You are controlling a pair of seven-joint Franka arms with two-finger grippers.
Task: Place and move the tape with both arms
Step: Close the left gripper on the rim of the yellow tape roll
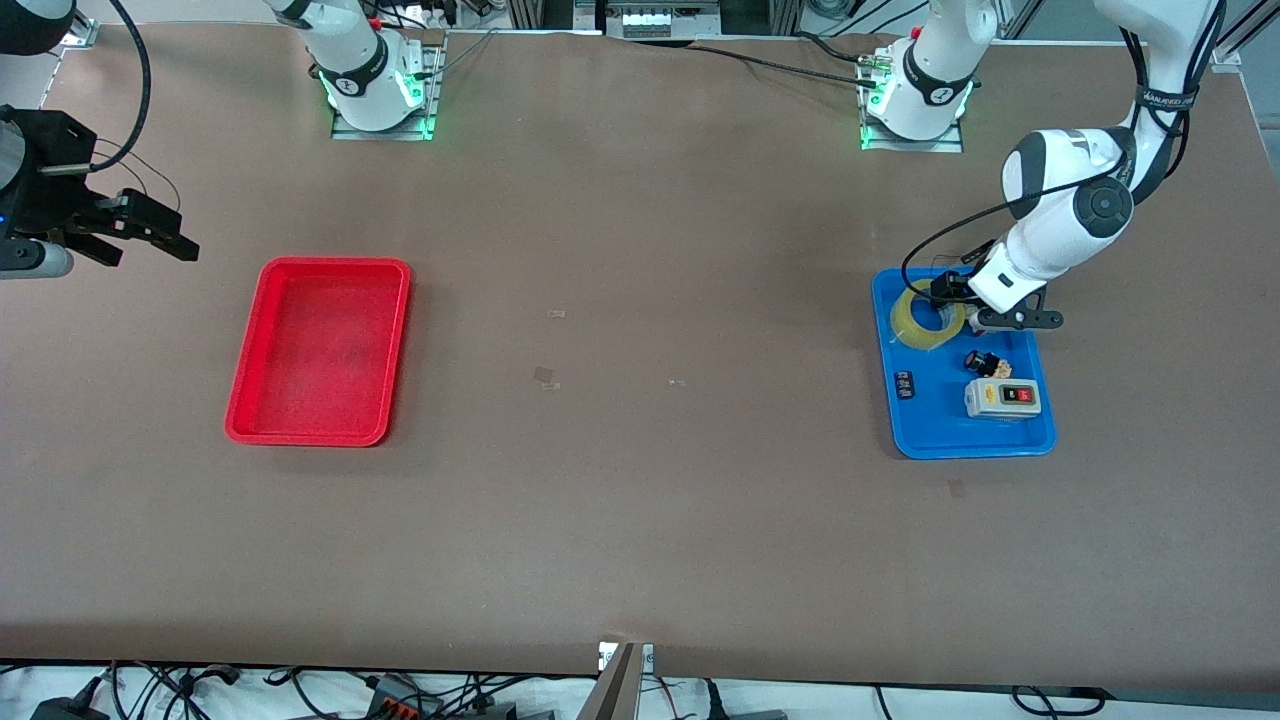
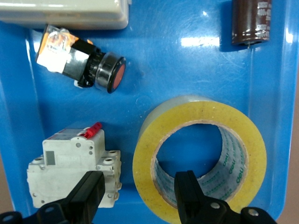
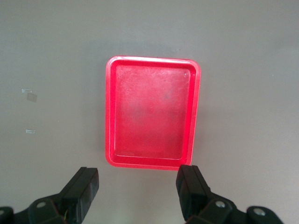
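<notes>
Down in the blue tray [image 1: 1040, 440], nearest the front camera, sits the grey switch box [image 1: 1003, 398], then the red push button [image 2: 100, 70]. Next comes the tape [image 2: 201, 156], lying flat beside a white circuit breaker [image 2: 74, 170]. My left gripper [image 2: 140, 198] is spread wide and low over the tape's wall, one finger [image 2: 189, 196] in the open centre, the other outside. My right gripper [image 3: 139, 191] waits, wide apart, high up at the right arm's end of the table, with the red tray [image 3: 152, 112] below it.
</notes>
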